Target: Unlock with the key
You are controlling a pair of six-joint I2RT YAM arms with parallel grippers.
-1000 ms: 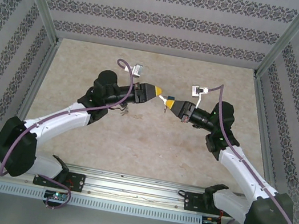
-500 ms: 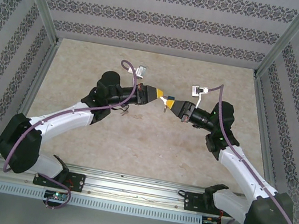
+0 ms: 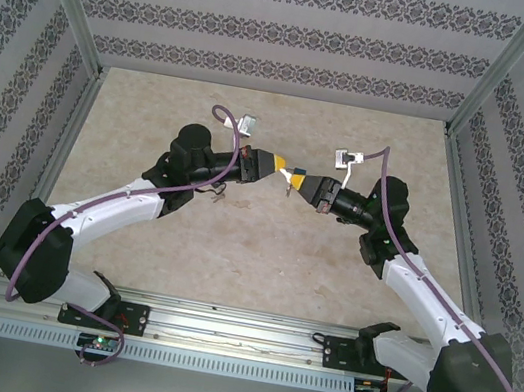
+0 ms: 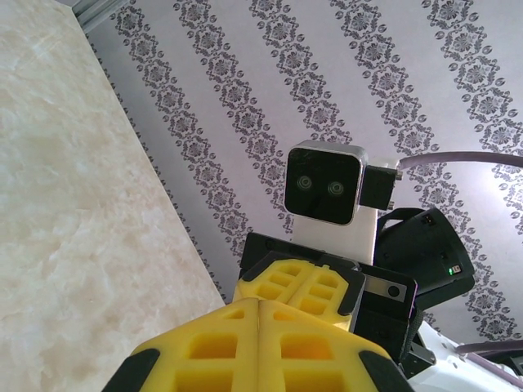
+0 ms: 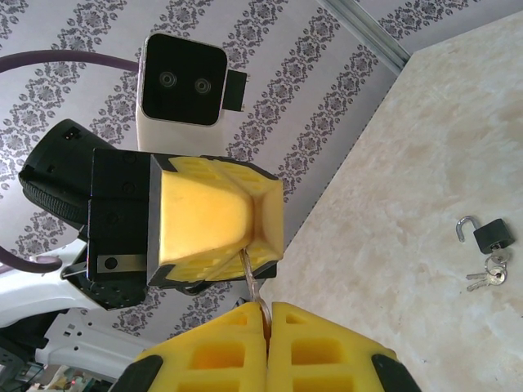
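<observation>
Above the beige marbled worktop (image 3: 261, 257), my white left arm (image 3: 108, 205) reaches in from the left. The left jaws are pressed together, their yellow foam fingertips (image 5: 208, 220) meeting at a narrow tip. A thin silver metal piece (image 5: 250, 272) pokes out of that tip and runs into the seam of the right jaws. Those are likewise closed, yellow pads (image 5: 343, 327) flush, pinching its looped end. I cannot tell whether the piece is a key or a ring. The two pairs of jaws stand nose to nose in mid-air, almost touching, with the white right arm (image 3: 427, 296) stretching away to the right. Well apart from them, down on the worktop at the right edge of the right wrist view, lies a small black padlock (image 5: 493, 237) with its silver shackle swung open. Just beside it is a small bunch of silver keys (image 5: 488, 276), clear of both pairs of jaws.
</observation>
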